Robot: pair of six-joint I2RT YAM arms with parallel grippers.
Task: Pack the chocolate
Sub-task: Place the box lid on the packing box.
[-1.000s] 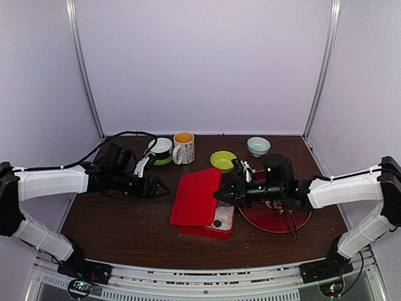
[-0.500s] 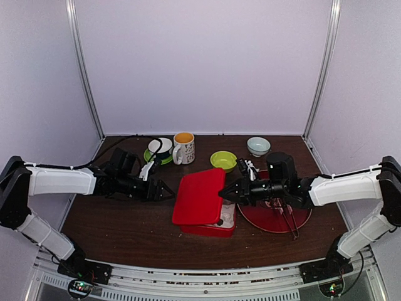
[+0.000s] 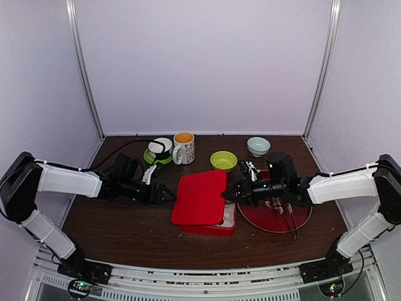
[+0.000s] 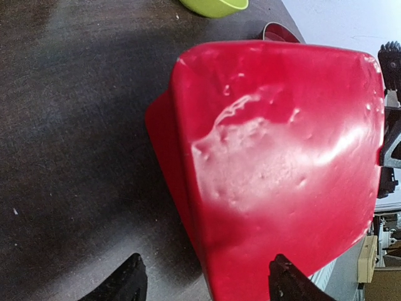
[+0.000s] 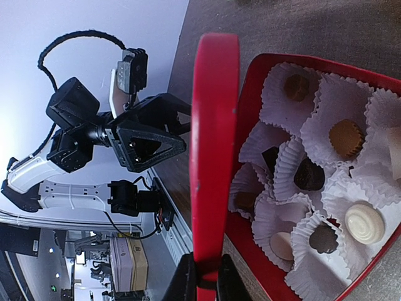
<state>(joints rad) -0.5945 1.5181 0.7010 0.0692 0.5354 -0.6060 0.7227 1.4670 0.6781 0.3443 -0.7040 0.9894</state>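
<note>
Right pincer (image 5: 207, 277) pinches lid (image 5: 214, 125) above red box (image 5: 245, 128) of cupped chocolates (image 5: 346, 139).

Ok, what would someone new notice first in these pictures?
The red lid at the centre, raised and pinched at its edge by the right gripper. Under it, the red box shows chocolates in white paper cups. The left gripper, jaws open, faces the lid from the left.

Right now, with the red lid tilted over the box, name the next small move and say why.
Probably lower the lid with the right gripper, which pinches its edge. The lid stands tilted over the box, the chocolates sit in their paper cups, and the open left gripper hovers beside the lid to steady it.
</note>
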